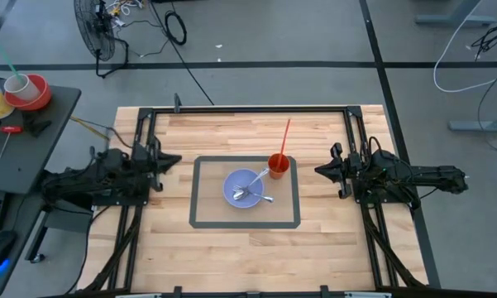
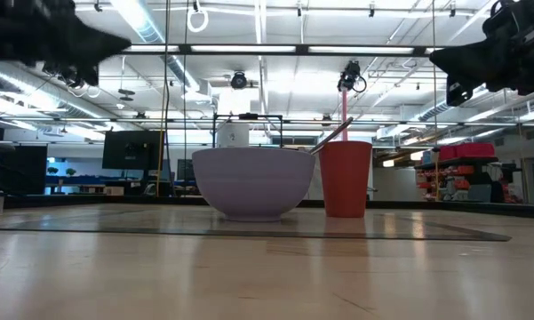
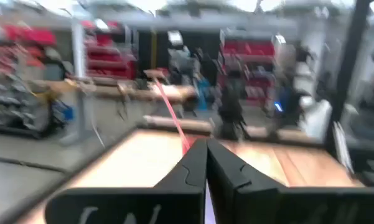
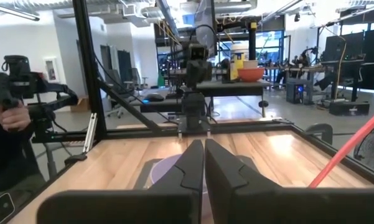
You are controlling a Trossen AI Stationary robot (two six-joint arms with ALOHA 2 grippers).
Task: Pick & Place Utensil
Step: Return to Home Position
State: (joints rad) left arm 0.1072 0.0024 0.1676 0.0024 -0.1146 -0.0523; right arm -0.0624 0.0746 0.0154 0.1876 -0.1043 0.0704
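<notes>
A lavender bowl [image 1: 246, 188] stands on a grey-edged mat [image 1: 201, 192] at the table's middle, with metal utensils [image 1: 250, 193] lying in it. An orange cup [image 1: 279, 164] stands beside the bowl's far right, holding a red straw [image 1: 285, 135], and a utensil leans from the bowl toward the cup. My left gripper [image 1: 175, 161] is drawn back at the table's left edge, shut and empty, fingertips together [image 3: 206, 149]. My right gripper [image 1: 321, 170] is drawn back at the right edge, shut and empty [image 4: 203, 149]. Both point level at the mat.
Black frame rails [image 1: 248, 108] run along the table's far edge and both sides. Bare wood lies all round the mat. A side table with a red bowl [image 1: 29, 91] stands off to the left. A person's hand with a device [image 4: 12, 112] shows beyond the table.
</notes>
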